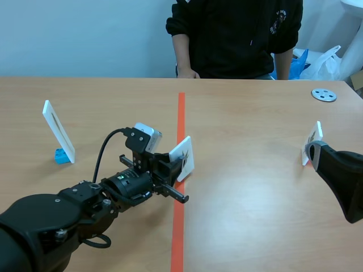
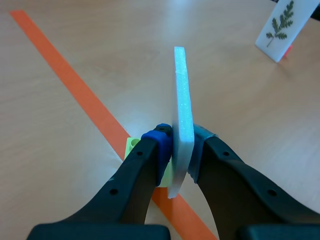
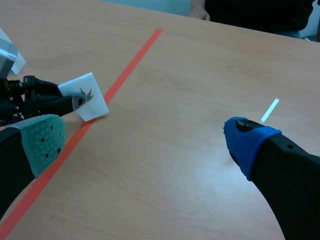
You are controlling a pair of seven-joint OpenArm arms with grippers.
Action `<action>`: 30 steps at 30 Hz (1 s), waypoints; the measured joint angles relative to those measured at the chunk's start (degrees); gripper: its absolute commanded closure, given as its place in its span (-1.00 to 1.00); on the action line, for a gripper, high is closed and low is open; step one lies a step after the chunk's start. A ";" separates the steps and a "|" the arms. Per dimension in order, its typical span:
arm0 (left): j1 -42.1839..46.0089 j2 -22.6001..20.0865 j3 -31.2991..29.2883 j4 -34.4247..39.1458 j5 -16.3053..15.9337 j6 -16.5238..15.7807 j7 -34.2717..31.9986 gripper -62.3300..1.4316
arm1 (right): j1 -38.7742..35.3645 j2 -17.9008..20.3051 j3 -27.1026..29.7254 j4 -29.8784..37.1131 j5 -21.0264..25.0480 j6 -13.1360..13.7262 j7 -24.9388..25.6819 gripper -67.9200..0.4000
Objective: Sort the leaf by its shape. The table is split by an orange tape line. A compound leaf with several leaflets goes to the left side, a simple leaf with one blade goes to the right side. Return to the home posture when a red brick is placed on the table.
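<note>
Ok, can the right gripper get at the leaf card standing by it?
Probably yes: the right gripper is open, and the leaf card stands just ahead of it with nothing between them.

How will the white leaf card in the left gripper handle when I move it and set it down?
Likely stiff: the card stands straight between the pads of the left gripper, unbent. Probably light, since its edge looks like foam. Set down, it may tip: it is tall and thin on a small green base.
</note>
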 measured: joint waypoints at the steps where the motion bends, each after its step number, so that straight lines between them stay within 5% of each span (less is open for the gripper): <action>1: 0.72 -0.92 -0.02 2.47 -0.13 0.04 1.49 0.79 | 0.00 0.00 0.00 0.00 0.00 0.00 0.00 -1.00; 7: 7.34 -5.11 -4.13 18.88 -1.55 0.92 10.51 0.79 | 0.00 0.00 0.00 0.00 0.00 0.00 0.00 -1.00; 11: 12.33 -5.03 -10.49 24.17 -4.48 6.62 12.28 0.79 | 0.00 0.00 0.00 0.00 0.00 0.00 0.00 -1.00; 16: 16.50 -4.68 -19.58 24.98 -5.70 11.47 13.94 0.78 | 0.00 0.00 0.00 0.00 0.00 0.00 0.00 -1.00; 21: 17.75 -4.70 -26.36 24.57 -6.60 12.63 13.90 0.78 | 0.00 0.00 0.00 0.00 0.00 0.02 0.02 -1.00; 30: 17.49 -5.86 -27.91 23.26 -6.91 14.56 13.42 0.78 | 0.00 0.00 0.00 0.00 0.04 0.00 0.04 -1.00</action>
